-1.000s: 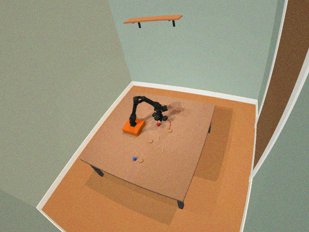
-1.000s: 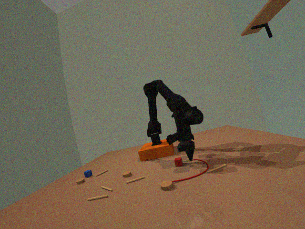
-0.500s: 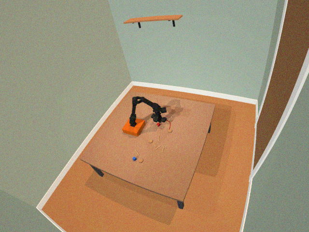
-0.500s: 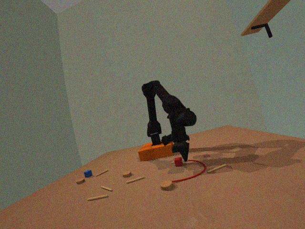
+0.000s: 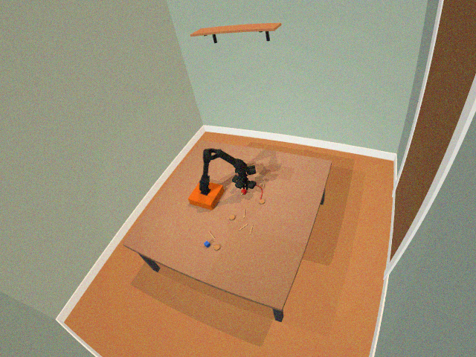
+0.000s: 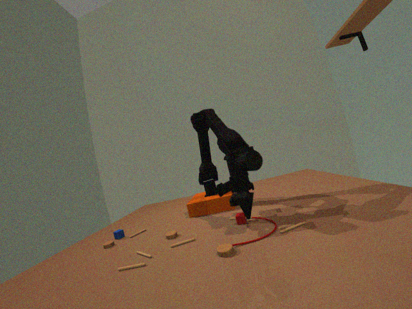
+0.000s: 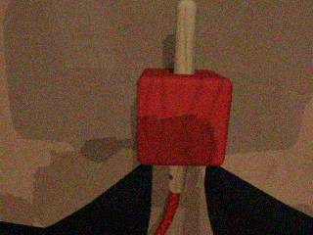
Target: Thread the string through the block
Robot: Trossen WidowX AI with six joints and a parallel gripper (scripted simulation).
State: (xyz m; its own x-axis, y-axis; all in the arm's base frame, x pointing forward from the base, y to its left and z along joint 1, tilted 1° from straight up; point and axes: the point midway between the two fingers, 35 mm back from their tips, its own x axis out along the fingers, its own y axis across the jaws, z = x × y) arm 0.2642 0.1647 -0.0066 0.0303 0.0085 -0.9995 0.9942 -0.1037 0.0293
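The red block (image 5: 243,191) (image 6: 241,218) (image 7: 183,117) sits on the table. The stick (image 7: 185,39) runs through its hole: a long part stands out at the far side and a short rear end shows at the near side. The red string (image 5: 262,190) (image 6: 275,229) (image 7: 170,211) leads from that rear end in a curve to the round button (image 5: 262,201) (image 6: 224,250). My gripper (image 6: 248,217) (image 7: 179,174) is partly open, low at the block's near side. Its fingers stand apart on both sides of the stick's rear end, with visible gaps.
A loose stick (image 6: 292,227) lies just beyond the string. Several other sticks, a blue cube (image 5: 207,244) (image 6: 118,234) and two loose buttons (image 6: 171,234) (image 6: 108,244) lie on the table. The orange base (image 5: 206,195) (image 6: 212,206) stands behind the block.
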